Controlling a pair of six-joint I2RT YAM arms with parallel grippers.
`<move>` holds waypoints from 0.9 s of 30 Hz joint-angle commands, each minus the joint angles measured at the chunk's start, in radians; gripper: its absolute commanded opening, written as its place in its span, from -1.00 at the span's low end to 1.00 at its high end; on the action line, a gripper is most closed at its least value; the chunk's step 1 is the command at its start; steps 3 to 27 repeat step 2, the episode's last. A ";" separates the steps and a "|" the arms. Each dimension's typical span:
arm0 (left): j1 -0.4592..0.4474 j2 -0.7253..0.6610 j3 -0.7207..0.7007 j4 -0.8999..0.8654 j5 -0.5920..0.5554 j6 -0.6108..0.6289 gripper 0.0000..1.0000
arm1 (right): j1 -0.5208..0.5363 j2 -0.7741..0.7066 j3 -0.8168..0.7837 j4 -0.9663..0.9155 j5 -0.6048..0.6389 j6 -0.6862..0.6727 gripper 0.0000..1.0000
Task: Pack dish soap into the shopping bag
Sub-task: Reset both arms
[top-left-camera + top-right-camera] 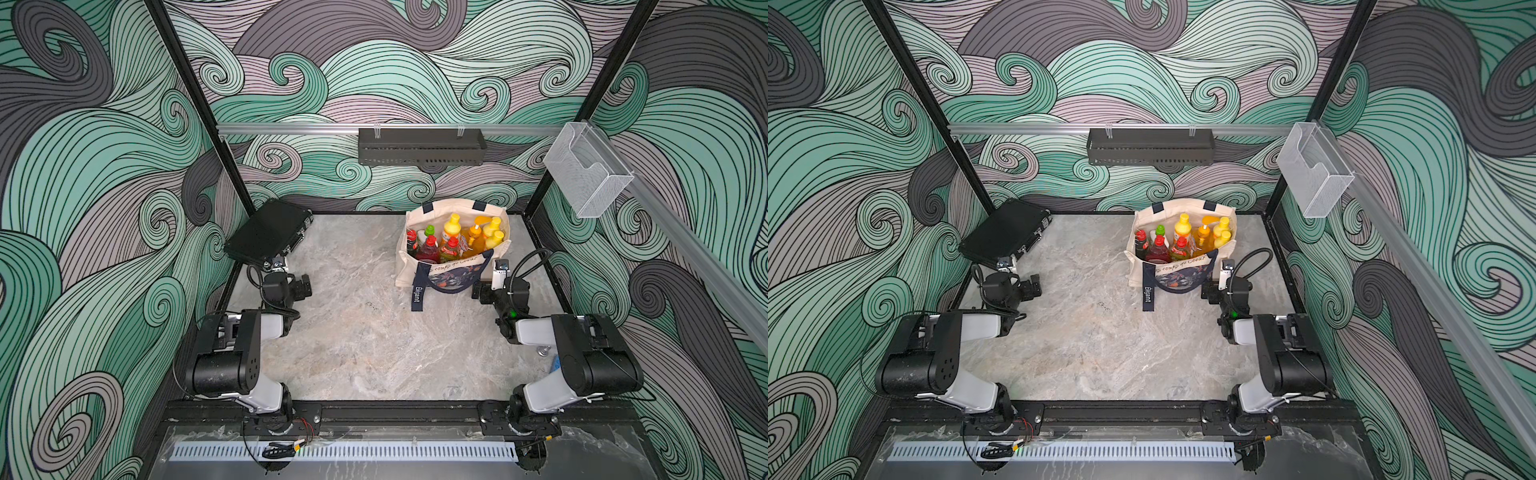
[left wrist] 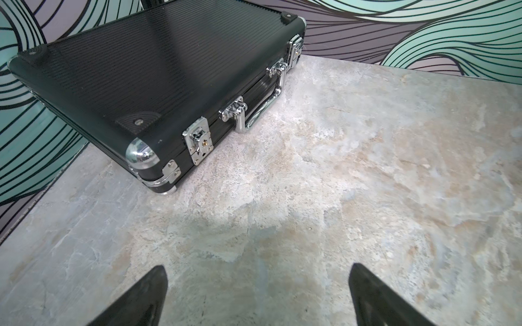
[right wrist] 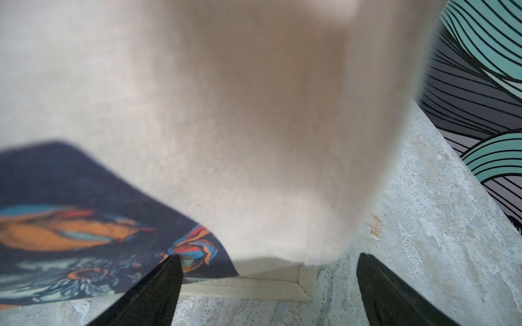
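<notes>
Item 1: left gripper (image 2: 258,266), sitting left of centre in both top views. Its jaws are standing wide apart and gripping nothing. It is hovering over the bare table (image 1: 353,340) and facing the latched side of item 5.

Item 2: right gripper (image 3: 269,255), sitting right of centre in both top views. Its jaws are spread wide and carrying nothing. It is sitting low, just beside the lower front corner of item 3; whether a finger is touching the cloth cannot be told.

Item 3: shopping bag (image 1: 403,272), standing upright on the table, upper right of centre in both top views. Its mouth is gaping open, and the navy strap (image 1: 417,296) is trailing down the front onto the table.

Item 4: dish soap (image 1: 451,232), eight bottles standing packed inside item 3, caps up. The red and dark ones are crowding the left side, the yellow-capped and pump ones the right.

Item 5: black hard case (image 1: 268,232), lying closed in the table's far left corner, well apart from the bag.

Item 6: black shelf (image 1: 422,146), hanging on the back wall rail.

Item 7: clear holder (image 1: 586,174), hanging at upper right.
</notes>
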 commanded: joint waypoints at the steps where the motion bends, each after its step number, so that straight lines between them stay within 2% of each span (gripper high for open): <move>1: 0.000 -0.009 0.017 0.015 0.011 0.009 0.97 | -0.004 -0.008 0.030 0.021 -0.013 0.006 0.99; 27: 0.000 -0.008 0.018 0.014 0.011 0.009 0.97 | -0.005 -0.008 0.029 0.021 -0.014 0.008 0.99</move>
